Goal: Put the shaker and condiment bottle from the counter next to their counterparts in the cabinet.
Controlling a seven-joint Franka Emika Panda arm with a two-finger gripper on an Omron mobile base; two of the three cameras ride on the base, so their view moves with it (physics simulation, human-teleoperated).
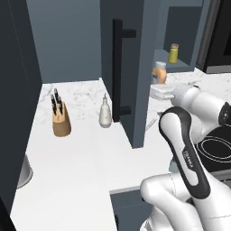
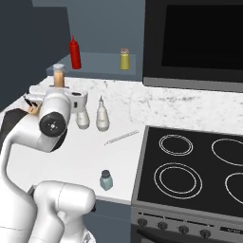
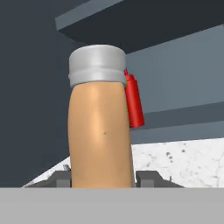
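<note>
orange condiment bottle [image 3: 100, 131] is sitting clamped between the closed gripper [image 3: 101, 178] fingers, so it is needing upright, slow travelling toward the red bottle [image 3: 134, 101] inside the cabinet [image 2: 102, 64].

We see the small orange condiment bottle with a pale cap [image 3: 99, 127] upright at the centre of the hand view, lifted above the white marble-patterned counter [image 2: 85, 156]. The small pale blue-green glass shaker with a dark grey cap [image 2: 106, 180] stands upright near the counter's front edge, lower centre of the right base view. A small yellow jar with a tan cap [image 2: 124, 59] stands on the dark blue-grey cabinet's shelf [image 2: 102, 60], near the top.
</note>
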